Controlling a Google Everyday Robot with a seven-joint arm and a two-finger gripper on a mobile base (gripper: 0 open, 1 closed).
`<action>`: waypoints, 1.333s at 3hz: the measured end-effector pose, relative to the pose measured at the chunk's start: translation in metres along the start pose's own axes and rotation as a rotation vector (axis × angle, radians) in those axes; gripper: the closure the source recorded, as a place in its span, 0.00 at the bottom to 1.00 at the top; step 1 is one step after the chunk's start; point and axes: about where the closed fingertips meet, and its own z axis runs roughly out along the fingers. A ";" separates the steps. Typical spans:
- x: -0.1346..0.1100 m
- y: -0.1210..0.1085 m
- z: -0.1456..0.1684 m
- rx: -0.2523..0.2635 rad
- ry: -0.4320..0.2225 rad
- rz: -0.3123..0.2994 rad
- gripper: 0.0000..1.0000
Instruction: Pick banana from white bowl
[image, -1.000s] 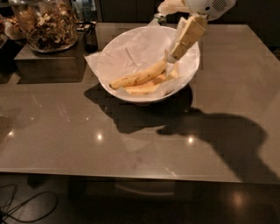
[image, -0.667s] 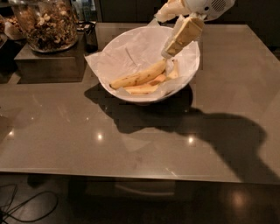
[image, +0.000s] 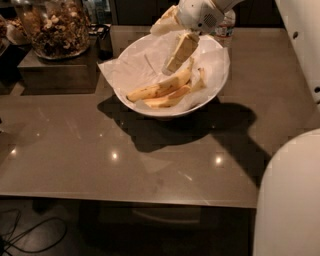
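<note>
The white bowl (image: 210, 95) with crinkled paper lining stands at the back middle of the table. In it lies the long speckled banana (image: 159, 88), curved, with its stem toward the right. Paler bananas (image: 165, 102) lie against its near side. My gripper (image: 162, 50) hangs over the bowl's middle, just above the banana and apart from it. One cream finger (image: 181, 51) points down at the banana and the other finger (image: 164, 25) splays out to the left. The gripper is open and holds nothing.
A glass jar of brown snacks (image: 54, 27) stands on a dark box (image: 55, 75) at the back left. A bottle (image: 226, 25) stands behind the bowl. White robot parts fill the lower right (image: 292, 200) and upper right (image: 302, 45). The table's front edge (image: 125, 197) is near.
My gripper has shifted a little left over the bowl and stays above the bananas. A large white part of the robot has come into view at the lower right. The bananas have not moved.
</note>
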 end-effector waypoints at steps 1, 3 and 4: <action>0.007 -0.014 0.032 -0.047 -0.035 -0.028 0.28; 0.029 -0.015 0.065 -0.072 -0.079 -0.012 0.42; 0.034 -0.016 0.077 -0.087 -0.086 -0.017 0.36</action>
